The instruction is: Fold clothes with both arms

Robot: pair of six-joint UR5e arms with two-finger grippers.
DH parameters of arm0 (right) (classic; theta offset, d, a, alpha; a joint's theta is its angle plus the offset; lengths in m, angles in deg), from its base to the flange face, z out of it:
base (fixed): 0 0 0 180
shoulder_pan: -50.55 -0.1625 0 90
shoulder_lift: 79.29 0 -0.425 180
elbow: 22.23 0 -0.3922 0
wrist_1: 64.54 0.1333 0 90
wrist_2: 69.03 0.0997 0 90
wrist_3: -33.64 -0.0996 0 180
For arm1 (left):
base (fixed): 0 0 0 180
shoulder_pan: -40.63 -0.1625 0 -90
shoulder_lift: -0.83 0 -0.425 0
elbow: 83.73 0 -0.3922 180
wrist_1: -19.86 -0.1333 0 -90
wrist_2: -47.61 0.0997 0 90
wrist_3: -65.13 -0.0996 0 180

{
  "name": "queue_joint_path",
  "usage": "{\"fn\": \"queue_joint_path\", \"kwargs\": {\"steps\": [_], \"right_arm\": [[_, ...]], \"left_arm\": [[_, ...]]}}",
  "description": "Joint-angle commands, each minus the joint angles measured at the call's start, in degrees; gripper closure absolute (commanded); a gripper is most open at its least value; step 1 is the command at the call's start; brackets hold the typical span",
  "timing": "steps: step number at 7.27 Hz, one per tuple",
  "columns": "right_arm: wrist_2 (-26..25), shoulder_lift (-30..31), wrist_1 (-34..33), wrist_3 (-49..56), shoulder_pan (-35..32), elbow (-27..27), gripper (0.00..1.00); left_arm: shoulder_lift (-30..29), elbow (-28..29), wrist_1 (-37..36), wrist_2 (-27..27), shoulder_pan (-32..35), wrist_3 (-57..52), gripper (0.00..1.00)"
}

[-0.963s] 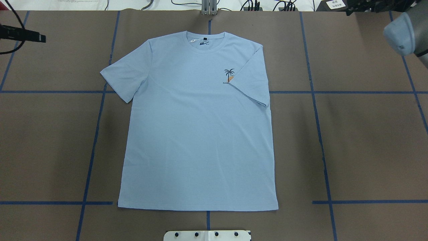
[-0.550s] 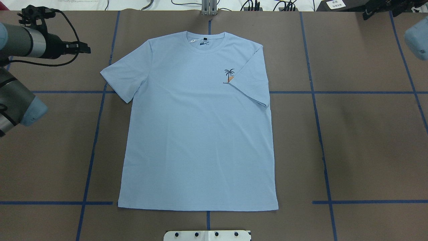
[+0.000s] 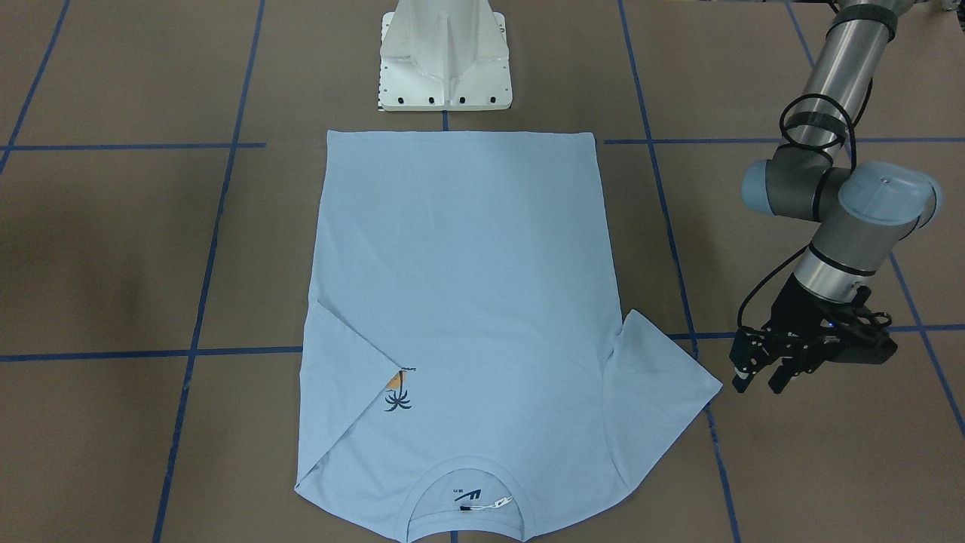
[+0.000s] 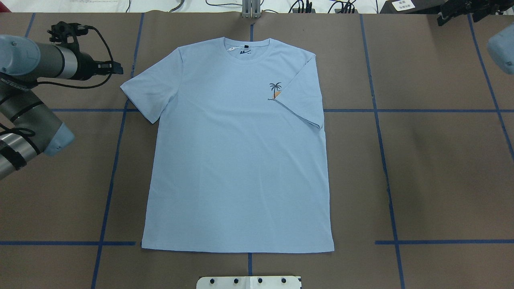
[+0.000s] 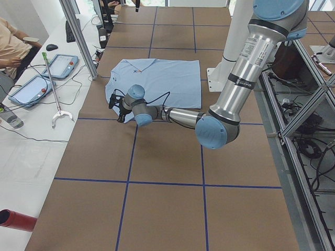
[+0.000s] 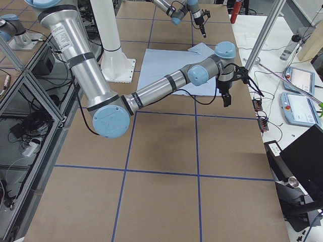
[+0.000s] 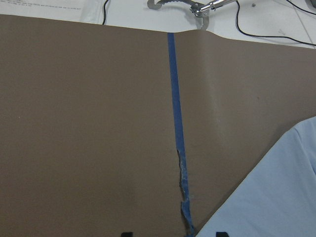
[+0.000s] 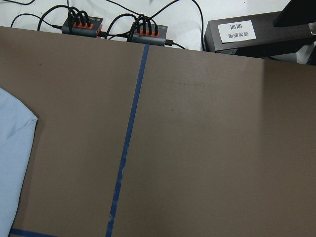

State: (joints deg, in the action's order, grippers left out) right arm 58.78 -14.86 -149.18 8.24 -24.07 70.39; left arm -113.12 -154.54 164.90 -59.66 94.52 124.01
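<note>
The light blue T-shirt [image 4: 241,168] lies flat and face up on the brown table, collar at the far edge. It also shows in the front-facing view [image 3: 460,302]. The sleeve on the overhead view's right is folded in over the chest beside the palm print [image 4: 275,90]. The other sleeve [image 4: 148,94] lies spread out. My left gripper [image 4: 117,69] is open and empty, low over the table just outside that sleeve's tip [image 3: 758,377]. Its wrist view shows the sleeve edge [image 7: 276,197]. My right gripper [image 4: 443,17] hovers at the far right corner, away from the shirt; it is open and empty.
The white pedestal base [image 4: 249,282] stands at the near edge behind the hem. Blue tape lines [image 4: 112,176] cross the table. Power strips [image 8: 81,22] and a labelled black box [image 4: 403,5] sit beyond the far edge. An operator [image 5: 10,47] sits past the table's far edge.
My left arm has swung in from the left edge, bringing its gripper close to the spread sleeve. My right arm has drawn back towards the right edge. The shirt has not moved.
</note>
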Motion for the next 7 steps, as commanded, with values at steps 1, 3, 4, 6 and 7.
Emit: {"fn": "queue_joint_path", "kwargs": {"steps": [1, 3, 4, 6, 7], "right_arm": [[-0.02, 0.17, 0.0, 0.0, 0.0, 0.01, 0.0], [-0.02, 0.09, 0.0, 0.0, 0.0, 0.01, 0.0], [-0.02, 0.09, 0.0, 0.09, 0.0, 0.01, 0.0], [-0.02, 0.09, 0.0, 0.09, 0.0, 0.01, 0.0], [-0.02, 0.09, 0.0, 0.09, 0.0, 0.01, 0.0]], "left_arm": [[-0.05, 0.23, -0.03, 2.48, -2.81, 0.44, 0.37], [0.04, 1.46, -0.03, 2.94, -3.44, 0.62, 0.43], [-0.05, 2.07, 0.06, 2.94, -3.44, 0.53, 0.43], [-0.14, 2.25, 0.06, 2.94, -3.44, 0.53, 0.43], [-0.22, 2.25, -0.03, 3.02, -3.44, 0.53, 0.43]]}}
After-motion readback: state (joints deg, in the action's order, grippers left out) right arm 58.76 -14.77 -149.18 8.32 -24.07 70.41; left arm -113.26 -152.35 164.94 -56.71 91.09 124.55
